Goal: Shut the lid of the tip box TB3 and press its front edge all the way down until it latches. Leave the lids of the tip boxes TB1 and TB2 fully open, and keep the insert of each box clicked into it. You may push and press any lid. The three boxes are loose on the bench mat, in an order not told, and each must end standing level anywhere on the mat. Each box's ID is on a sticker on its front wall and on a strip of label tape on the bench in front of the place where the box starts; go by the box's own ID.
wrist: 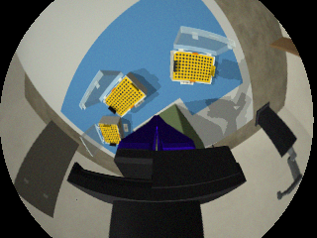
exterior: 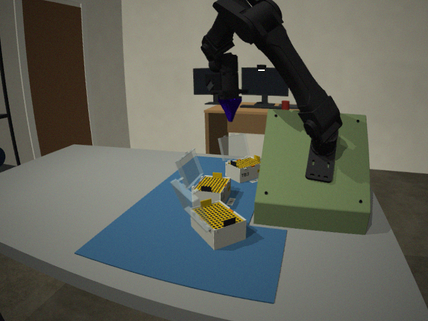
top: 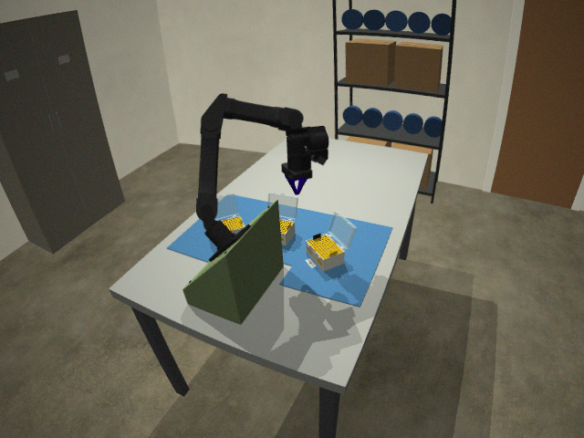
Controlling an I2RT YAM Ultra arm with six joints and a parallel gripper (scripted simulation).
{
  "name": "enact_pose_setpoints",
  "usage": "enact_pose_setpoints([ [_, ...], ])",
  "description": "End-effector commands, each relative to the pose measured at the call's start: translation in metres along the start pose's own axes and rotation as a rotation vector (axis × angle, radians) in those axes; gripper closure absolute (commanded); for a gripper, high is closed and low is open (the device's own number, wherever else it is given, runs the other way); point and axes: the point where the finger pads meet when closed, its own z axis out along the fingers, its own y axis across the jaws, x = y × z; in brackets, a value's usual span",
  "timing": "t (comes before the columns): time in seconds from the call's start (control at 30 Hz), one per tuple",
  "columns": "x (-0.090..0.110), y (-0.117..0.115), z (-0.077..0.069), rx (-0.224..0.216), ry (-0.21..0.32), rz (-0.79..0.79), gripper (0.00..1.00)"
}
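Three white tip boxes with yellow inserts stand on the blue mat, all with clear lids open. The far box in the exterior view has a front sticker that reads TB3; its lid stands upright. In the top view this box is the right one, farthest from the arm's mount. The middle box and the turned near box have stickers I cannot read. My gripper is shut and empty. It points down, high above the mat, between the middle box and TB3. It touches nothing.
The green wedge-shaped arm base stands close beside the boxes and hides part of two of them in the top view. A white label strip lies on the mat. The wrist view shows all three boxes below, the middle one among them.
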Motion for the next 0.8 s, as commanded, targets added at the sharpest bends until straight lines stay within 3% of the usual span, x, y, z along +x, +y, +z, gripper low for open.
enact_pose_setpoints([
  [0.0, -0.017, -0.009, -0.005, -0.004, -0.039, -0.009, 1.00],
  [0.77, -0.104, -0.061, 0.020, -0.004, -0.041, -0.009, 1.00],
])
